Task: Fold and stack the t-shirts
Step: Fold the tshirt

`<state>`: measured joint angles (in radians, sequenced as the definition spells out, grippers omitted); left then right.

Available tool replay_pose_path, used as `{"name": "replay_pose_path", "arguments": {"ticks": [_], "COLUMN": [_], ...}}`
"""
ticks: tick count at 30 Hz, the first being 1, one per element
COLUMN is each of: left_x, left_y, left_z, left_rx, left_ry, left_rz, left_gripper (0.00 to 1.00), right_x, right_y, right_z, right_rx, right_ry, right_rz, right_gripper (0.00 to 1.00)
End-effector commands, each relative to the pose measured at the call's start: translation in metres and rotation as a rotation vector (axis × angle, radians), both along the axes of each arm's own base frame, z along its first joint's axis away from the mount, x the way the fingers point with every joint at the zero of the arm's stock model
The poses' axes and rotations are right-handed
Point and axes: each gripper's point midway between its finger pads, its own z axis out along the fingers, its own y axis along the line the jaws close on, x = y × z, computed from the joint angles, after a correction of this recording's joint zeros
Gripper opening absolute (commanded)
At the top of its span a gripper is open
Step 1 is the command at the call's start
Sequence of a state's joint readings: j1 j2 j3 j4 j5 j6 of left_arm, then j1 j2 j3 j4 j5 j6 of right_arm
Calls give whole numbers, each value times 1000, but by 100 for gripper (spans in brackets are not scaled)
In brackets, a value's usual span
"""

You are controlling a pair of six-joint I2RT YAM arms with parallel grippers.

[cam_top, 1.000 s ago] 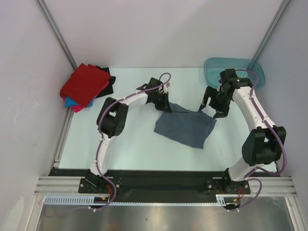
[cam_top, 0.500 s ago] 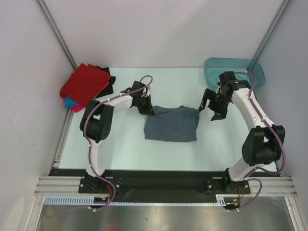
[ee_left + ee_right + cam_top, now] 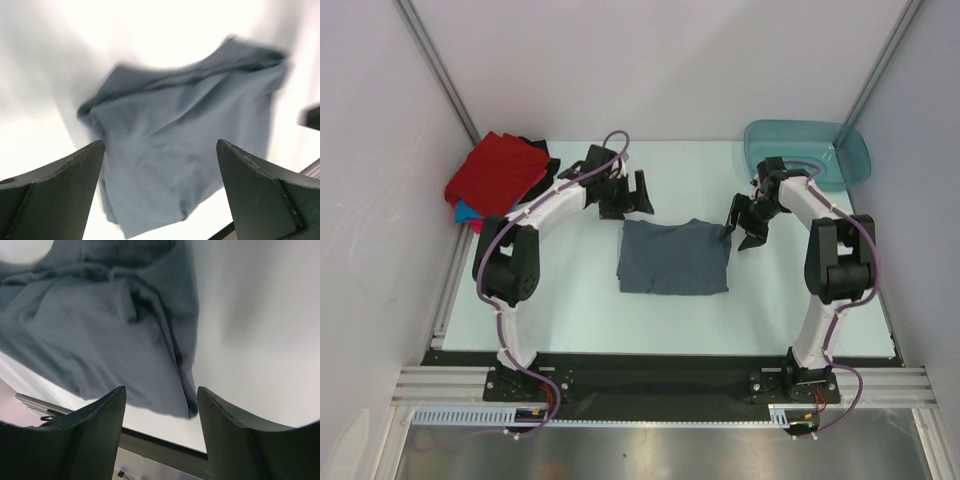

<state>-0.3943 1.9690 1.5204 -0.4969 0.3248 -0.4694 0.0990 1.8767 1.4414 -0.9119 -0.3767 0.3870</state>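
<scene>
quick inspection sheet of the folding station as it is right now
surface: pale table, no stains seen
job's things: grey-blue t-shirt lies part-folded mid-table; red t-shirt tops the stack at far left, with blue, pink and black edges showing
clutter: teal tub, far right corner
grippers: left gripper open, empty, near the shirt's far left corner; right gripper open, empty, by its right edge
cables: purple cables along both arms, none on cloth
surroundings: white walls, metal frame rails
</scene>
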Motion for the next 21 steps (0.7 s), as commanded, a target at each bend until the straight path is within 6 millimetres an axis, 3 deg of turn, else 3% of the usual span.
{"name": "replay_pose_path", "arguments": {"ticks": [1, 5, 10, 21], "left_x": [18, 19, 13, 2], "left_y": [-4, -6, -6, -4], "left_z": [76, 100, 103, 106], "left_rx": [-51, -72, -88, -91], "left_ry": [-163, -202, -193, -186], "left_rz": [-11, -7, -10, -24], "left_gripper": [100, 100, 100, 100], "right_x": [42, 61, 73, 80], "right_y": [14, 24, 33, 34], "right_z": [11, 14, 9, -6], "right_rx": [53, 65, 83, 74], "right_ry": [-117, -137, -146, -127], "right_rz": [35, 57, 81, 90], "right_gripper": [63, 61, 60, 52]}}
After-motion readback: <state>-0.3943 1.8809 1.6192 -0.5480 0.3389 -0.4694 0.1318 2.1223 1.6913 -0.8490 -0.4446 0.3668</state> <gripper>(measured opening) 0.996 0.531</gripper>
